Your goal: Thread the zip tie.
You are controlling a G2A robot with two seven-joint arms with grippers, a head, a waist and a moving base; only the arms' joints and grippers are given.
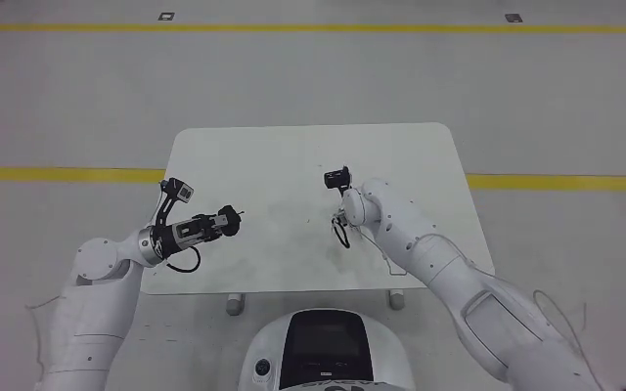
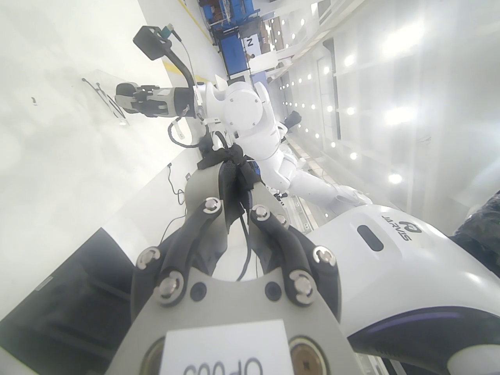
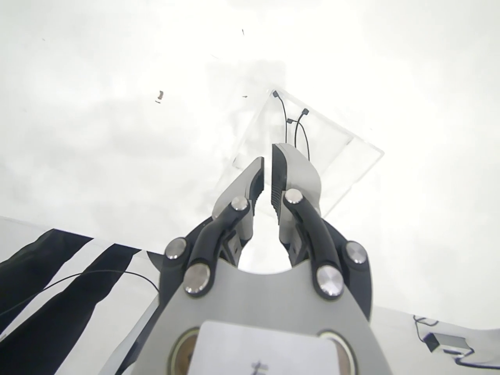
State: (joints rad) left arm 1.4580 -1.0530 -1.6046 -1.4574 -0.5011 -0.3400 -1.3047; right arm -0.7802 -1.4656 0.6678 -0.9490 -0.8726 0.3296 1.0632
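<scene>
Left pincer [image 2: 230, 163]: fingers pressed together, clamped on a thin black plastic strand [image 2: 247, 241] that trails back between the fingers towards the wrist. There is a dark bunched lump at the fingertips; cannot make out what it is. This pincer hangs over the near left edge of the white rounded-corner bench [image 1: 293, 156], pointing across at the other arm.

Right pincer [image 3: 268, 156]: fingers almost together, a narrow slit between the ribbed black pads [image 3: 276, 181], nothing seen in the slit. Tips point down at the bench.

Loose black plastic zip ties [image 3: 291, 122]: a few lie just beyond the right pincer's tips, on a clear flat plastic tray [image 3: 351, 146]. Heads are at the far end from the pincer, tails run under its tip. Cannot tell whether the tips touch them.

Bench surface: white, faintly smudged. A small dark speck [image 3: 159, 96] lies off to one side of the right pincer, well apart from the tray.

Room: pale grey floor with yellow floor lines [image 1: 313, 27] beyond the bench. Blue racks [image 2: 230, 1] stand far behind the right pincer.

Labels: white paper label [image 2: 222, 347] on the left pincer's base, print cut off at the edge.
</scene>
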